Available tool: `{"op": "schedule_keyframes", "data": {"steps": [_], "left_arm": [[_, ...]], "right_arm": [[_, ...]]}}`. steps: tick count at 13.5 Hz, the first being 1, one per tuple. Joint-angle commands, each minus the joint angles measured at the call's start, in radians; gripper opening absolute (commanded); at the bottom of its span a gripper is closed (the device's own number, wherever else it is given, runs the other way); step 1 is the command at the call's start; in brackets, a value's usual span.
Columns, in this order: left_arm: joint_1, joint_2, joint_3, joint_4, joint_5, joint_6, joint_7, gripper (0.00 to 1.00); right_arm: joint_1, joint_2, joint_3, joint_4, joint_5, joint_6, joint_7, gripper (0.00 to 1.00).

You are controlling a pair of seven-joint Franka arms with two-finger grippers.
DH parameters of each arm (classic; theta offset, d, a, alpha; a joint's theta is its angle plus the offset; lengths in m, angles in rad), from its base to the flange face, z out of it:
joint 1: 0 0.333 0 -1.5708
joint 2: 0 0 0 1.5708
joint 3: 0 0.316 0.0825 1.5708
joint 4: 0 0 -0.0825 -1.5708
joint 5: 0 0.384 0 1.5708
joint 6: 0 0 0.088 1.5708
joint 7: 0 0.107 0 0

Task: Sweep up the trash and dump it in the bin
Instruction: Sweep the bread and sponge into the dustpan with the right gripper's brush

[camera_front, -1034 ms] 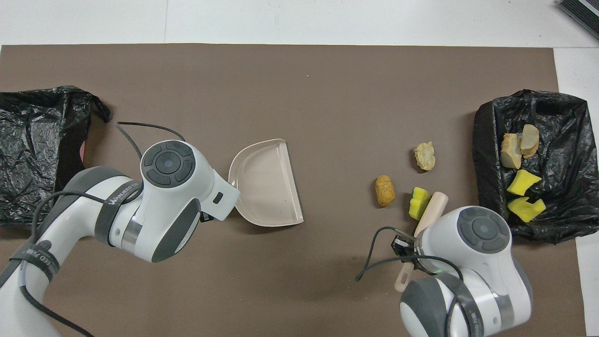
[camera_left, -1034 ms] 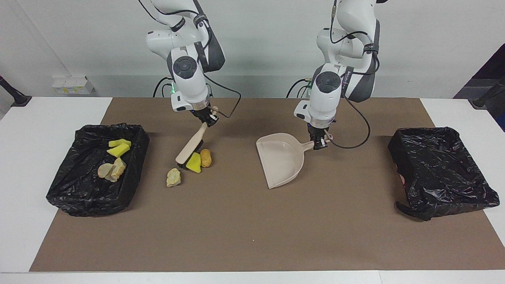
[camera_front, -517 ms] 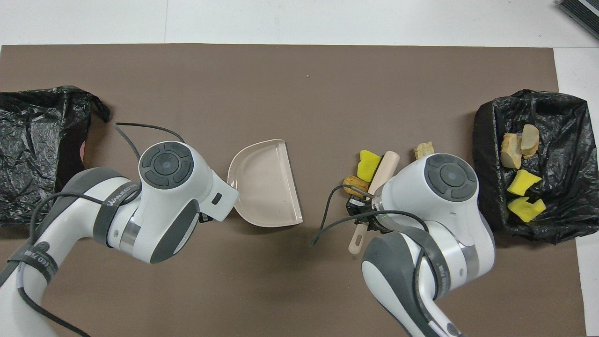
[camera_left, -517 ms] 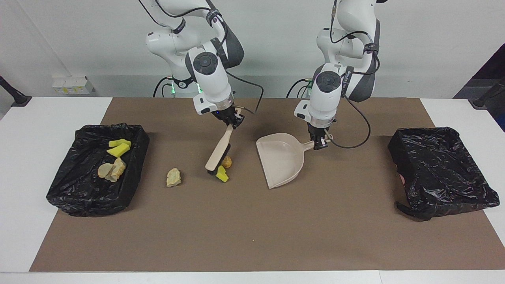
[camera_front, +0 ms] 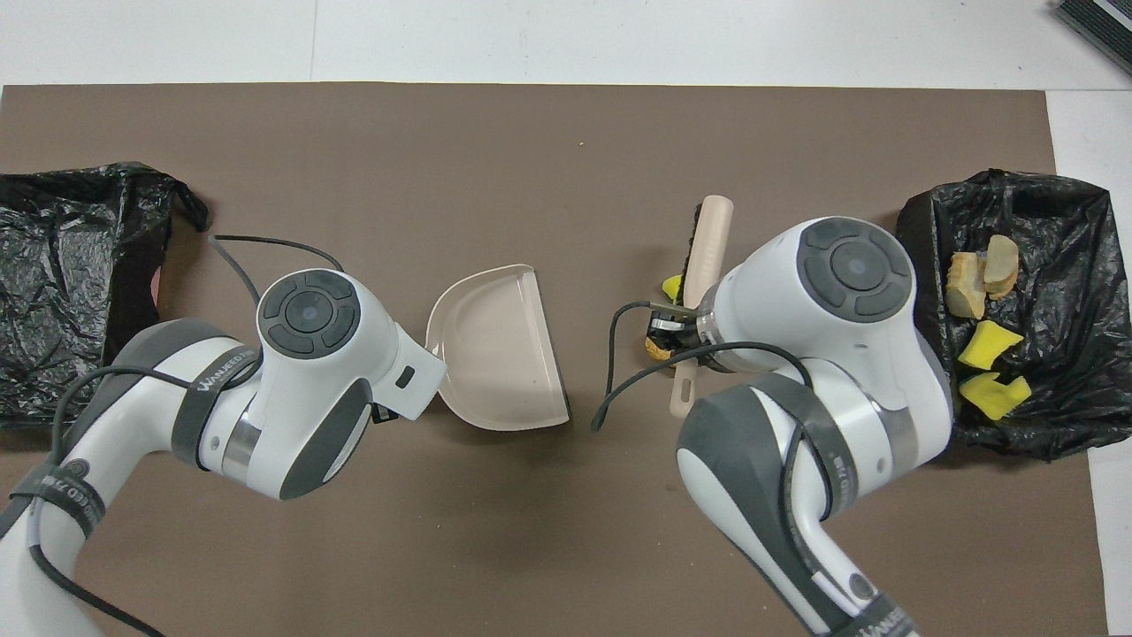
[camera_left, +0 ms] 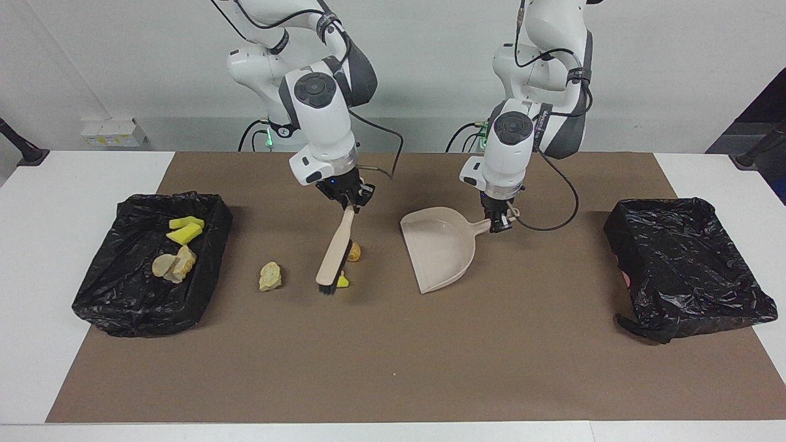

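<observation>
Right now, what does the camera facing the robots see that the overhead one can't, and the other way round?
Only facing: the pale lump, and the left tool gripping the dustpan handle. Only overhead: a dark ribbed thing at the table's corner. Both: the right tool holding the brush, the yellow scrap, the bin with trash and the empty bin.

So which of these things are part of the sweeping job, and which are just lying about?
Part of the job:
- beige brush in right gripper
- beige plastic dustpan in left gripper
- yellow sponge scrap, brown bread-like nugget, pale crumbly lump
- black-lined bin holding scraps

Lying about:
- second black-lined bin
- white box on the table edge
</observation>
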Motion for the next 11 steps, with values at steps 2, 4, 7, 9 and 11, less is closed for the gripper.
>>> {"op": "schedule_keyframes", "data": {"steps": [2,4,7,9,11], "left_arm": [[0.007,-0.042,0.0,-0.043,0.015,0.027,0.0,0.0],[0.007,-0.042,0.0,-0.047,0.015,0.027,0.0,0.0],[0.007,-0.043,0.0,-0.05,0.015,0.031,0.0,0.0],[0.007,-0.043,0.0,-0.05,0.013,0.031,-0.001,0.0],[0.008,-0.043,0.0,-0.051,0.013,0.031,-0.001,0.0]], "right_arm": [[-0.115,0.004,0.006,0.024,-0.072,-0.031,-0.21,0.0],[-0.172,0.006,0.006,0.018,-0.095,-0.043,-0.314,0.0],[-0.279,0.0,0.005,-0.033,-0.104,-0.045,-0.48,0.0],[-0.328,-0.035,0.006,-0.109,-0.115,-0.036,-0.52,0.0],[-0.341,-0.056,0.006,-0.192,-0.129,-0.005,-0.525,0.0]]}}
